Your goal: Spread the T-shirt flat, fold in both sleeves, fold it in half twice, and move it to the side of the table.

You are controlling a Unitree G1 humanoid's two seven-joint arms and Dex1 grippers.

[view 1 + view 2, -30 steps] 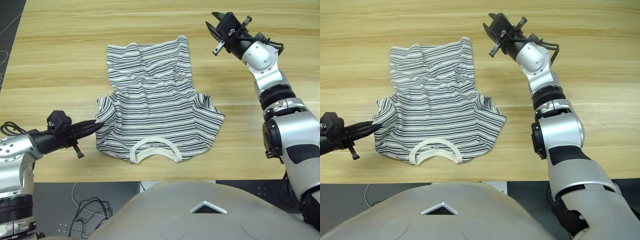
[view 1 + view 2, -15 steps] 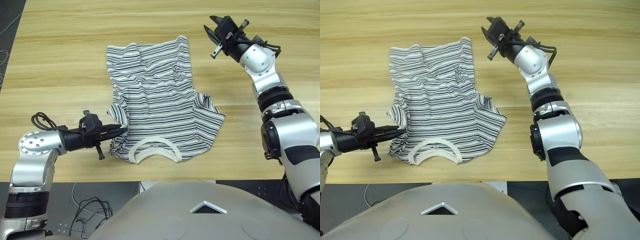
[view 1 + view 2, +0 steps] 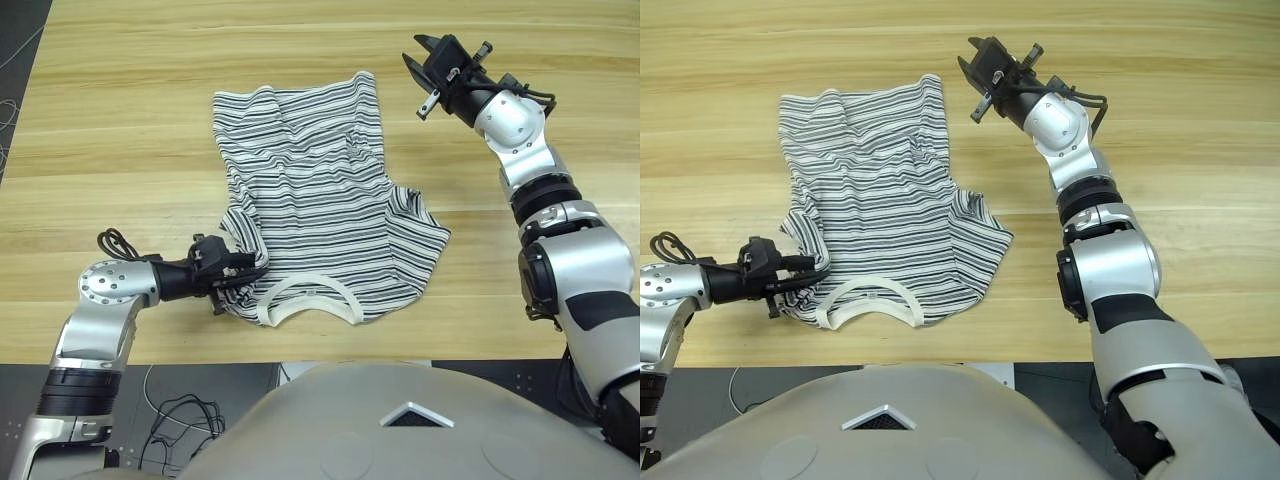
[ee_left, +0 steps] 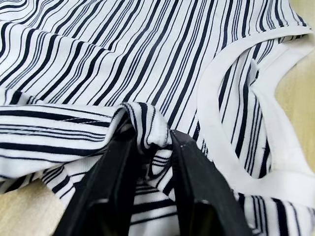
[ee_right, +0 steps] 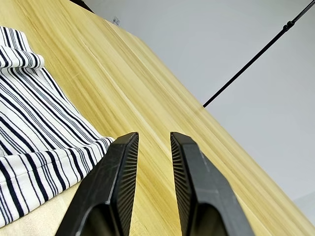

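The left gripper (image 3: 250, 270) is opening at the striped T-shirt (image 3: 310, 190)'s sleeve (image 3: 240, 228) beside the collar (image 3: 310, 282), likely after folding it inward; the right gripper (image 3: 416, 50) hovers open beyond the hem (image 3: 290, 95).

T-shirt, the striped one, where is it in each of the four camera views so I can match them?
Left eye view: T-shirt mid-table, collar nearest the robot.
Right eye view: same pose, left of centre.
Left wrist view: close up, a fold of it loose between the left gripper's opening fingers, white collar beside it.
Right wrist view: its striped edge beside the open right gripper.
Shared landmark: the wooden table under it.
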